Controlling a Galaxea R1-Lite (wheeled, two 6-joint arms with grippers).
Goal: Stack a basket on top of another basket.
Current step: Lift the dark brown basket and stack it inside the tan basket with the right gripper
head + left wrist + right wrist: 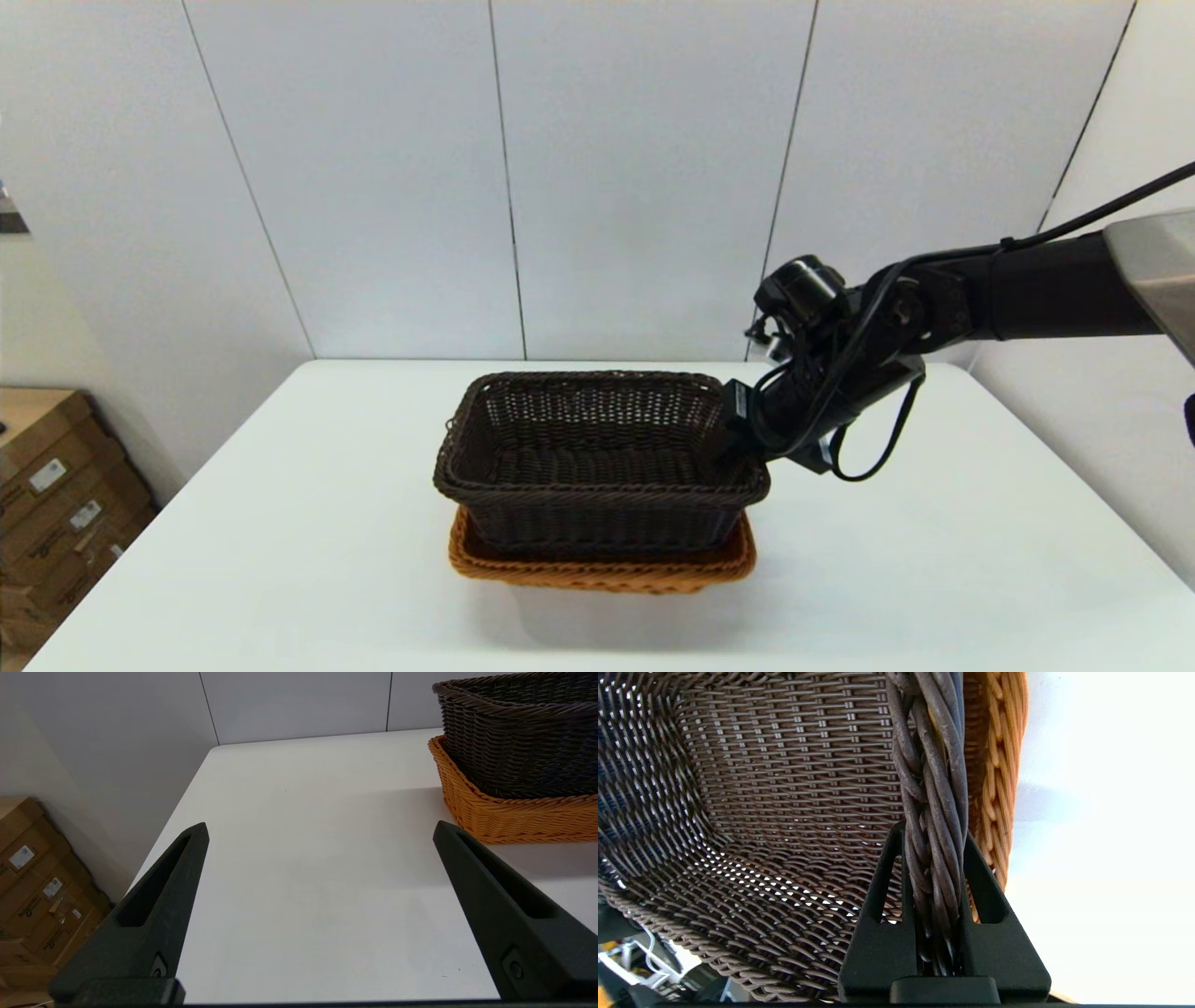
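My right tool (933, 858) grips the dark brown basket's (597, 448) rim, nested in the orange-tan basket (607, 567); next I'd release, left tool (317, 835) idle, spread wide.

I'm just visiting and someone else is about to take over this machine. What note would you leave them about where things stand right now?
Right gripper: shut on the braided rim of the dark basket, at that basket's right side.
Left gripper: open, holding nothing, hanging over bare table to the left of the baskets.
Baskets: the dark one sits nested in the orange basket, near the table's middle.
Done: the stack looks made.
Left: probably just open the right gripper and draw that arm back, taking care not to drag the dark basket along.
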